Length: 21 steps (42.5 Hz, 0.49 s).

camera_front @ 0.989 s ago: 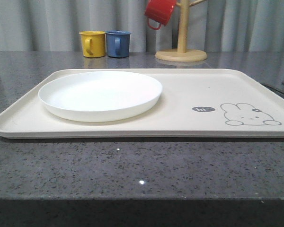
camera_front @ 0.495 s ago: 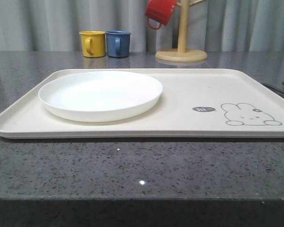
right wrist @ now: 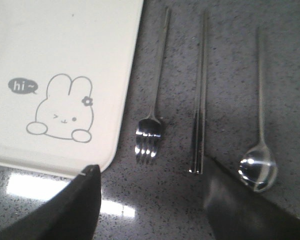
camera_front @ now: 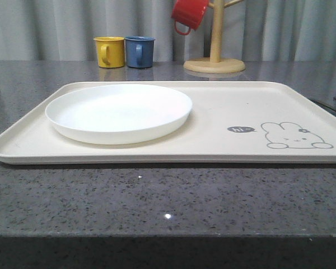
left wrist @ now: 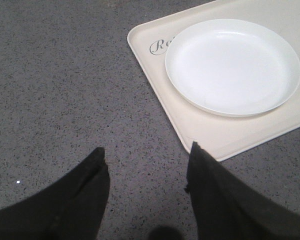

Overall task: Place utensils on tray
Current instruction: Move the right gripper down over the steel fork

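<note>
The dark speckled stone surface (camera_front: 168,196) runs across the front view and carries everything. On it lies the cream tray (camera_front: 224,106), long side toward the camera, with a round white plate (camera_front: 119,112) resting on its left half and a grey rabbit drawing (camera_front: 294,136) with a small "hi" bubble near its right front corner. Beyond the tray stand a wooden mug tree (camera_front: 215,45) with a red mug (camera_front: 189,14) hanging from it, and to its left a yellow mug (camera_front: 110,51) just beside a blue mug (camera_front: 139,51). The left wrist view adds what the front cannot: a script word on the tray (left wrist: 210,132) partly covered by the plate (left wrist: 232,65), and the left pincer (left wrist: 146,167) hovering over bare surface just off the tray's corner, its two dark fingers (left wrist: 90,175) spread apart with nothing between them. The right wrist view brings in the utensils, all lying on the surface off the tray's (right wrist: 65,60) rabbit end and roughly parallel to one another: the fork (right wrist: 154,100) nearest the rim, then the chopsticks (right wrist: 199,100) side by side, then the spoon (right wrist: 259,150) farthest out. The right pincer (right wrist: 150,185) hangs above them, likewise released and empty, one finger (right wrist: 225,200) overlapping the chopsticks' end in the picture.
</note>
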### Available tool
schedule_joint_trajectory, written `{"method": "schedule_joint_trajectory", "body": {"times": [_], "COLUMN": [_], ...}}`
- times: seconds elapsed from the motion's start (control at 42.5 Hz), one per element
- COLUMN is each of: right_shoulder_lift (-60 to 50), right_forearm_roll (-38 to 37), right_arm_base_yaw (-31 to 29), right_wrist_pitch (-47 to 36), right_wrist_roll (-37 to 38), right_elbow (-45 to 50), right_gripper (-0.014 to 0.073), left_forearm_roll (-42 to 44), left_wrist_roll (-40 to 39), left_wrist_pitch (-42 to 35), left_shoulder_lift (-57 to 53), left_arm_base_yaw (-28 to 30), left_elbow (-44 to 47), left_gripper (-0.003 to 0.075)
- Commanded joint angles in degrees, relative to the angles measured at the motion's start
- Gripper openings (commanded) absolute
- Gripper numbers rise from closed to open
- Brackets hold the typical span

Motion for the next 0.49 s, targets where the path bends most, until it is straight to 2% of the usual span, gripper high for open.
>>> {"method": "schedule_joint_trajectory", "body": {"times": [0.0, 0.141, 0.33, 0.471], "right_shoulder_lift": [5.3, 13.2, 21.71, 26.11], "right_forearm_roll": [-0.39, -1.17, -3.14, -3.21], "right_arm_base_yaw": [0.84, 0.84, 0.84, 0.72], "right_wrist_pitch": [0.21, 2.44, 3.42, 2.2], "right_wrist_roll": [-0.91, -0.91, -0.91, 0.52], "right_elbow": [-4.91, -8.92, -12.69, -14.34], "right_gripper": [0.0466, 0.0463, 0.0312, 0.0277], "left_forearm_roll": [-0.18, -0.18, -0.18, -0.18], "left_wrist_roll": [-0.57, -0.57, -0.57, -0.57], "left_wrist_pitch": [-4.21, -4.21, -4.21, -4.21], "left_shoulder_lift": [0.15, 0.15, 0.15, 0.15], "left_arm_base_yaw": [-0.41, -0.41, -0.41, -0.41], "left_elbow": [-1.53, -1.53, -1.53, -1.53], "left_gripper": [0.0353, 0.0353, 0.0353, 0.0353]}}
